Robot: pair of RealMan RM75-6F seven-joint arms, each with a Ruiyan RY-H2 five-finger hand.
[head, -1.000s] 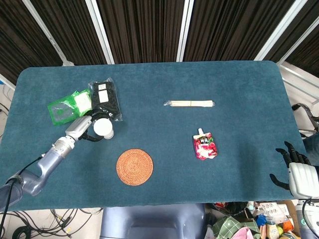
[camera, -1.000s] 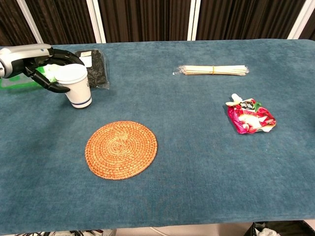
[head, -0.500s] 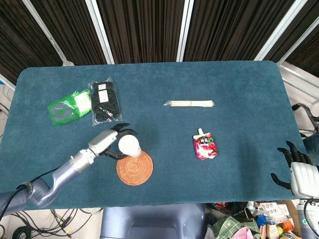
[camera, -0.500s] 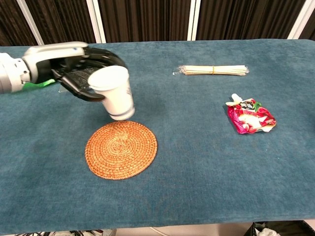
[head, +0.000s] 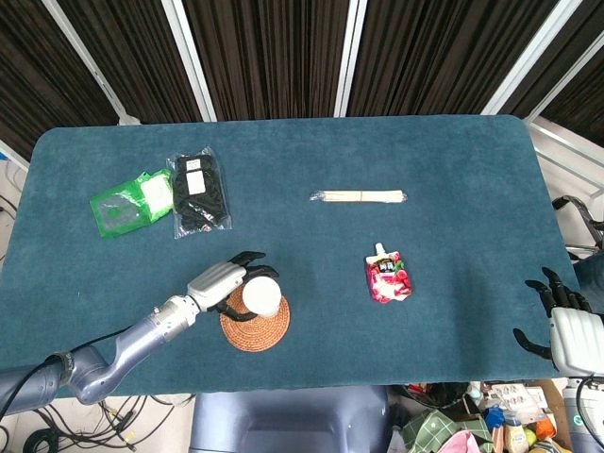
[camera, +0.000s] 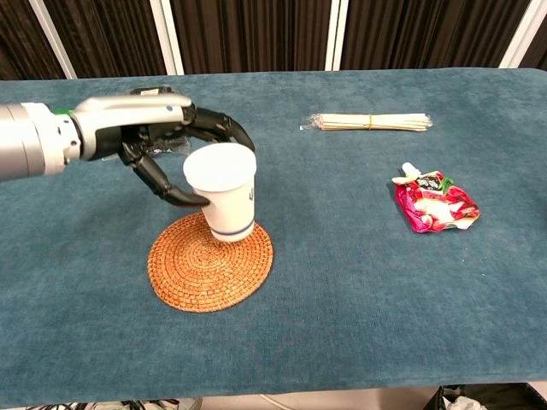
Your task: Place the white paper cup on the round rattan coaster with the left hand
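The left hand wraps its dark fingers around the upper part of the white paper cup, grasping it upright over the far-right part of the round rattan coaster. In the chest view the cup's base is held a little above the coaster. That view shows the cup's tapered wall, a thin blue band near its foot and a small dark mark on its side; the head view gives only its round white rim beside the hand, with the coaster showing below and to the hand's right.

The coaster is a flat disc of orange-brown weave in tight concentric rings. The table is covered in a deep teal, short-napped cloth.

Only the head view shows the right hand, over the table's right edge, well away from the cup, its dark fingers apart and holding nothing. It also shows a green packet and a black packet beyond the left hand, mostly hidden behind the arm in the chest view. Far to the left hand's right lie a clear-wrapped bundle of pale sticks and a crinkled red spouted pouch.
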